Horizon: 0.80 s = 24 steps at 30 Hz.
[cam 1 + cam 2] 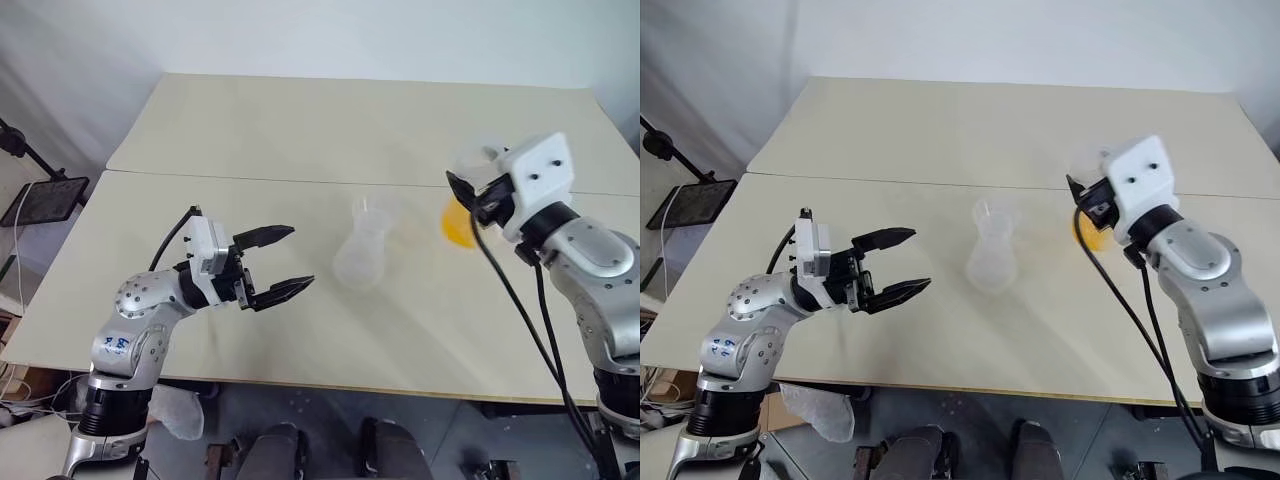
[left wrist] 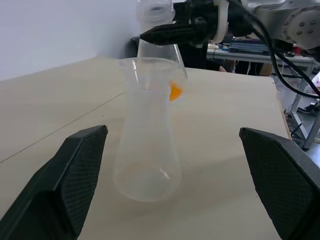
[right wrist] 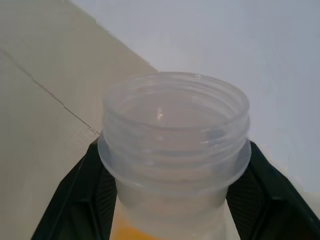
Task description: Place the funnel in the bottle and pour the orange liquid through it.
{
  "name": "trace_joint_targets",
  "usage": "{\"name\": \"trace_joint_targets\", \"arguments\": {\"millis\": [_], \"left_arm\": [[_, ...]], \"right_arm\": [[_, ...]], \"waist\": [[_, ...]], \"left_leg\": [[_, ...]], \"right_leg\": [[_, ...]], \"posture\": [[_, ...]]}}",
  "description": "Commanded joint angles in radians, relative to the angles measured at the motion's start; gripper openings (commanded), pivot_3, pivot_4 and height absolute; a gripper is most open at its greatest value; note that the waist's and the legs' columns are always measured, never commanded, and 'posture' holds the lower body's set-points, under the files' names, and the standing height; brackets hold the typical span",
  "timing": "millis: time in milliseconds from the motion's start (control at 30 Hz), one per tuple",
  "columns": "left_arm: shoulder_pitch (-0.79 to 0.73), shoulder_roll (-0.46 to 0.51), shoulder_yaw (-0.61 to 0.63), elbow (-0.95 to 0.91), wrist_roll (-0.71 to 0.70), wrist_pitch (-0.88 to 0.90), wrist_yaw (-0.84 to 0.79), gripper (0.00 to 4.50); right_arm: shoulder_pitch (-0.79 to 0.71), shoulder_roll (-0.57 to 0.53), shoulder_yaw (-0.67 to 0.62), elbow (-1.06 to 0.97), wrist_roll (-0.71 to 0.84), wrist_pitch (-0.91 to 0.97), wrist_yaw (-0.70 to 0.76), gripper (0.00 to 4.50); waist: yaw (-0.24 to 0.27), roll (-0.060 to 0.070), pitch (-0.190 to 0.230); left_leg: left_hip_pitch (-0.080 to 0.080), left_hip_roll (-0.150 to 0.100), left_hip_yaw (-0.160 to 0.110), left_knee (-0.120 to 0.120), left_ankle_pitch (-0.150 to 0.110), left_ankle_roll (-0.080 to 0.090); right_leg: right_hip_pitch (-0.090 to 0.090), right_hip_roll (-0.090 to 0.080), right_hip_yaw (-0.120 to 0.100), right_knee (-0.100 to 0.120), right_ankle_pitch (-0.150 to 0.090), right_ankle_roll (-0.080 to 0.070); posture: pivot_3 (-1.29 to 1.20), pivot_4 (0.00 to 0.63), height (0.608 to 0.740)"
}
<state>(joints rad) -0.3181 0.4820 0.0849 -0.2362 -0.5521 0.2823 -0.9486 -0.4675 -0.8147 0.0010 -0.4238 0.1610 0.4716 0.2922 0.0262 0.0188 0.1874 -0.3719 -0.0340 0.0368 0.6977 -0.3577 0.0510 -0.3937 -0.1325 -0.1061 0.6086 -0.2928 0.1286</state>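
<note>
Left gripper (image 1: pixel 280 262) lower left, level, jaws wide and empty, aimed at bottle (image 1: pixel 362 252) standing mid-table, funnel (image 1: pixel 370 208) in its neck, right gripper (image 1: pixel 468 192) upper right, clamped on flask (image 3: pixel 172 150) holding orange liquid (image 1: pixel 458 224), arm raised

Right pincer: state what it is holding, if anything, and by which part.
The right pincer is shut on a clear container holding the orange liquid, gripping it just below its threaded mouth. The left pincer is open, holding nothing.
</note>
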Motion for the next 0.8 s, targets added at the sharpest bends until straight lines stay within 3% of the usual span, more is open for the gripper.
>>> {"name": "trace_joint_targets", "arguments": {"millis": [33,233,567,800], "left_arm": [[-0.020,-0.009,-0.008,-0.002,0.005,-0.034,0.000,4.50],[-0.021,-0.024,-0.023,0.009,0.015,-0.057,0.004,4.50],[-0.011,-0.025,-0.029,-0.002,0.014,-0.058,0.016,4.50],[-0.011,-0.025,-0.030,-0.004,0.015,-0.060,0.023,4.50]], "right_arm": [[-0.016,-0.028,0.059,-0.033,-0.194,-0.141,-0.017,2.48],[-0.036,0.032,0.137,-0.019,-0.384,-0.221,-0.037,2.48],[-0.052,0.024,0.206,0.025,-0.688,-0.425,-0.035,2.48],[-0.057,0.048,0.195,0.064,-0.785,-0.498,-0.035,2.48]], "waist": [[-0.003,0.000,0.000],[-0.006,0.000,0.000],[-0.006,0.000,0.000],[-0.006,0.000,0.000]], "left_leg": [[0.000,0.000,0.000,0.000,0.000,0.000],[0.001,0.002,0.001,0.000,0.000,0.000],[0.001,0.002,0.001,0.000,0.000,-0.001],[0.001,0.003,0.001,0.000,0.000,-0.001]], "right_leg": [[0.000,0.000,-0.001,0.000,0.000,0.000],[0.000,0.002,-0.002,0.000,0.000,0.000],[0.000,0.002,-0.002,0.000,0.000,0.000],[0.000,0.002,-0.002,0.000,0.000,0.000]], "posture": [[0.00,0.150,0.740],[0.00,0.150,0.740],[0.00,0.150,0.740],[0.00,0.150,0.740]]}}
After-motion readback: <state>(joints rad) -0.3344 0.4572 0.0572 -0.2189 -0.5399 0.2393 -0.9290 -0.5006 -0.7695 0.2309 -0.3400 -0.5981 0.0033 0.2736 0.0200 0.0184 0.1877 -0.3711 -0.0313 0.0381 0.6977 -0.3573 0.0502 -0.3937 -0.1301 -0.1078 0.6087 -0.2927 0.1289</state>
